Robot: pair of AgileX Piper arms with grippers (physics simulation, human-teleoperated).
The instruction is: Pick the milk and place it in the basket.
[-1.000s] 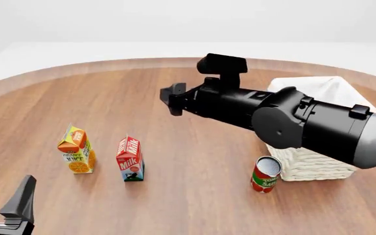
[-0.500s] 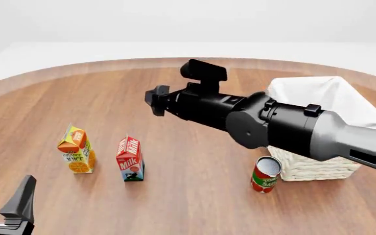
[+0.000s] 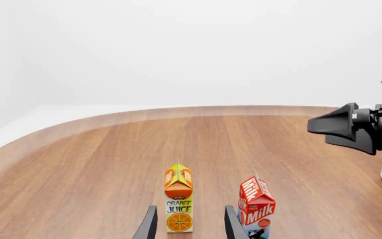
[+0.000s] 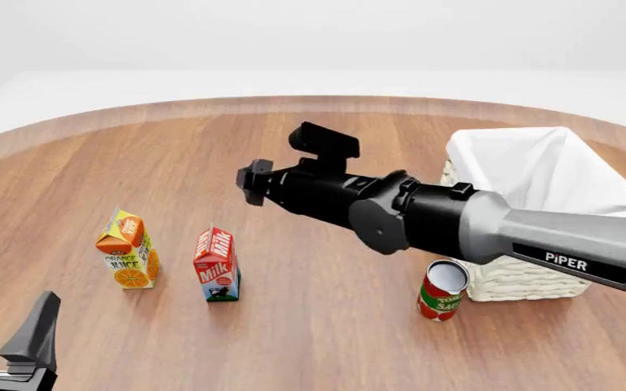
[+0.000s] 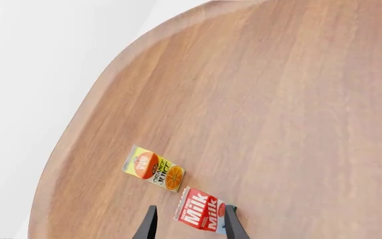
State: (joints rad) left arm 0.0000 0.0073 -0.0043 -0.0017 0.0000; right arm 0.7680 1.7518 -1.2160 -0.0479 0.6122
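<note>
Basket (image 4: 531,175) sits empty on the bench's right side; right pincer (image 4: 253,182) hangs above, jaws parted, gripping nothing (left one likewise). Milk (image 4: 216,265) stands untouched beside the orange juice carton (image 4: 128,249) — everything left to do.
</note>
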